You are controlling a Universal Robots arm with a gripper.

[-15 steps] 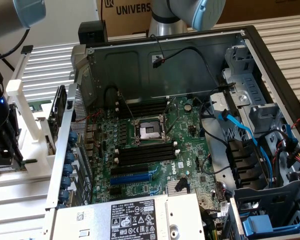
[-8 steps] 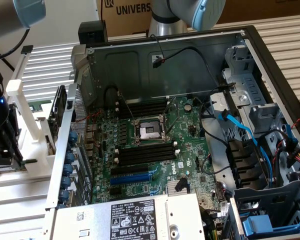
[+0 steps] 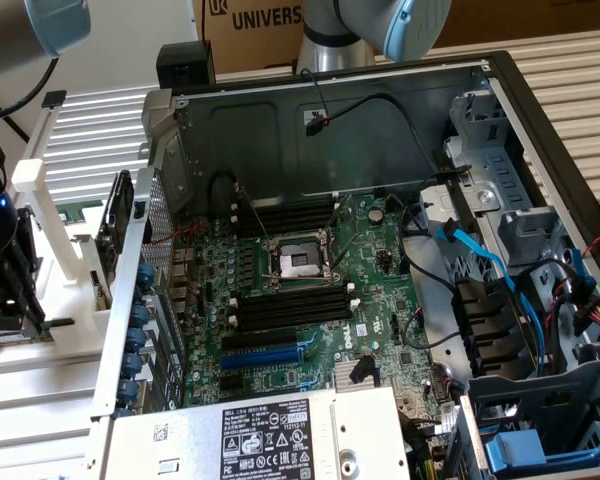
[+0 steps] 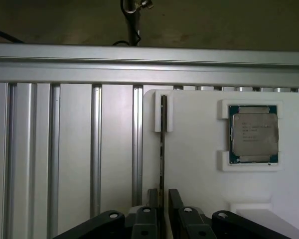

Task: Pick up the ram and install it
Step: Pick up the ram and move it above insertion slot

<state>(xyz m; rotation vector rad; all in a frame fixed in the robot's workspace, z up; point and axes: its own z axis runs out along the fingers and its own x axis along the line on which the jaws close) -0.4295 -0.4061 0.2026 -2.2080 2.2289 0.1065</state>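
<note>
The ram (image 4: 162, 144) stands on edge in a slot of the white holder (image 4: 199, 169), so it appears as a thin dark green strip. My gripper (image 4: 163, 193) is right at its near end, with one finger on each side. The fingers (image 4: 152, 196) straddle the stick with a narrow gap to it, so the gripper is open around the ram and not closed on it. In the exterior view the gripper (image 3: 5, 300) hangs over the white holder (image 3: 65, 290) at the exterior view's left, outside the computer case.
A square silver CPU chip (image 4: 254, 134) lies in a pocket of the same holder beside the ram. The open computer case (image 3: 500, 90) has its motherboard (image 3: 380, 290) exposed, with black memory slots (image 3: 290, 305) below the CPU socket (image 3: 298, 262) and more above. Cables and drive bays crowd the exterior view's right.
</note>
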